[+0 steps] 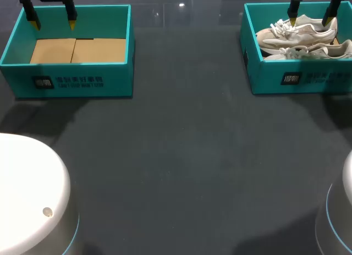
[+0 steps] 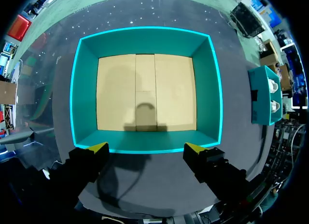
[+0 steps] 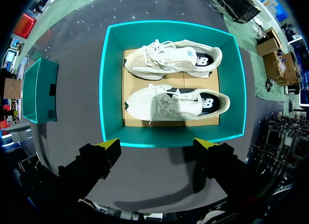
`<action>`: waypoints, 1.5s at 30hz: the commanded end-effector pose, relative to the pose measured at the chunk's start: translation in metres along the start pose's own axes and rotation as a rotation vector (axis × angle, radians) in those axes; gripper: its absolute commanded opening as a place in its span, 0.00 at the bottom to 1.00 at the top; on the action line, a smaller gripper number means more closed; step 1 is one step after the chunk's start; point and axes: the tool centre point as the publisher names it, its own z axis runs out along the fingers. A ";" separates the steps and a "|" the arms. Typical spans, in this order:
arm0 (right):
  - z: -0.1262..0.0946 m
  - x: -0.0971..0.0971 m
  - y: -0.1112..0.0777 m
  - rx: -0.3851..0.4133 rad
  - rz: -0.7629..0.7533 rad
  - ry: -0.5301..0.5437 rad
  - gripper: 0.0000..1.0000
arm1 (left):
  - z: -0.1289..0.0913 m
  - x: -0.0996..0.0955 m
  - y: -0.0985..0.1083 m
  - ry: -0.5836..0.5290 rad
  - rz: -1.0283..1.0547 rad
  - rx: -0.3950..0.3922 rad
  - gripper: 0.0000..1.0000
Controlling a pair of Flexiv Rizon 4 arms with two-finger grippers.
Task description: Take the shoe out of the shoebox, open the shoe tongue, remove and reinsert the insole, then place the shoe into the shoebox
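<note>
A teal shoebox [image 1: 297, 73] stands at the table's far right and holds two white sneakers, one [image 1: 297, 31] behind the other [image 1: 313, 50]. From the right wrist both sneakers [image 3: 173, 59] [image 3: 176, 103] lie side by side on the box's cardboard floor. My right gripper [image 1: 312, 14] hangs open above the box's far side, its fingers [image 3: 108, 147] wide apart with nothing between them. A second teal box [image 1: 66, 79] at the far left is empty, showing only its cardboard floor [image 2: 145, 91]. My left gripper [image 1: 52, 16] hovers open over that box's far wall.
The dark table [image 1: 181, 156] stretches between the two boxes. White rounded arm bases [image 1: 27, 194] sit at the near left and near right corners. In the left wrist view the shoe-filled box [image 2: 263, 96] shows off to one side.
</note>
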 end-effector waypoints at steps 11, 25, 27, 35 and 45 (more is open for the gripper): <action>0.000 0.000 0.000 0.000 0.000 0.000 1.00 | 0.000 0.000 0.000 0.000 0.000 0.000 1.00; 0.000 0.000 0.000 0.000 0.000 0.000 1.00 | 0.000 0.000 0.000 0.000 0.000 0.000 1.00; 0.000 0.000 0.000 0.000 0.000 0.000 1.00 | 0.000 0.000 0.000 0.000 0.000 0.000 1.00; 0.003 -0.040 0.002 -0.008 0.022 0.003 1.00 | 0.000 0.000 0.000 0.000 0.000 0.000 1.00; 0.014 -0.074 0.001 -0.047 -0.009 -0.035 1.00 | 0.000 0.000 0.000 0.000 0.000 0.000 1.00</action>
